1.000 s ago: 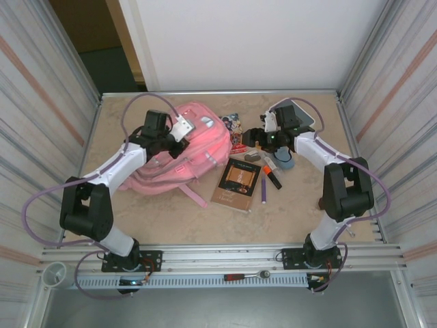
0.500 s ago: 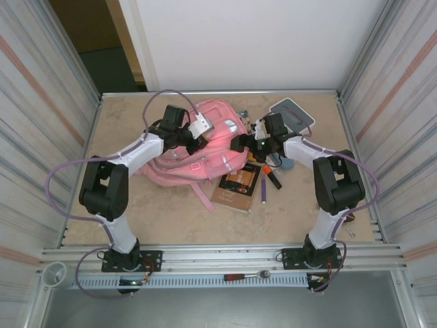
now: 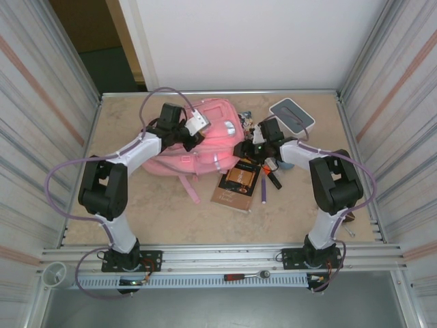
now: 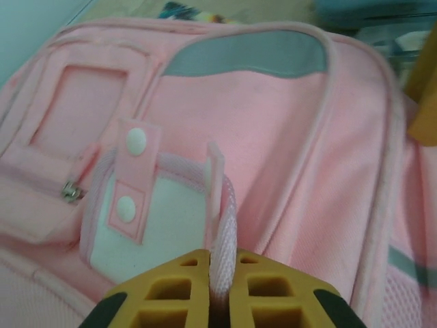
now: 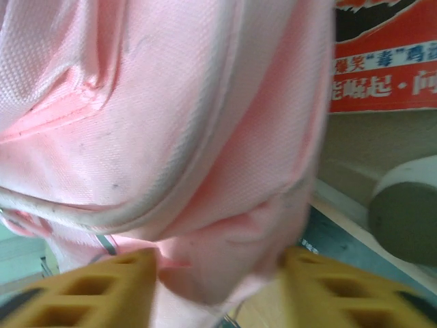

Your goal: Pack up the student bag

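On the far half of the table [image 3: 136, 212]: the student bag [image 3: 205, 143] lay flat, pink, between the two arms, with one strap trailing toward the near edge.
Left gripper [image 3: 196, 130]: set over the bag's upper left part. In the left wrist view its yellow fingers [image 4: 171, 287] were pressed together on a whitish webbing loop [image 4: 222, 225] of the bag, with only the webbing between them.
Bag detail, left wrist view: a pink snap tab [image 4: 133, 181] with two white studs stood just left of the loop, over a white patch [image 4: 164, 236]. A metal zip pull [image 4: 70, 193] hung at the pocket further left, and a grey panel [image 4: 252, 58] lay beyond.
Right gripper [image 3: 240, 147]: at the bag's right edge. In the right wrist view the fingers [image 5: 102, 283] stood apart, and a bunched fold of pink fabric [image 5: 218, 273] filled the gap and touched both, and the tool was still closing on the bag.
Right of the bag: a brown book [image 3: 237, 181] lay at the bag's lower right corner; whether they touched could not be told. A purple pen [image 3: 263, 186] and an orange-and-black marker [image 3: 274, 180] lay just right of the book.
Far right corner: a white-and-grey box [image 3: 292, 113], well apart from the bag.
Right wrist view, background: a red packet [image 5: 386, 61] with white characters, just beyond the bag fabric.
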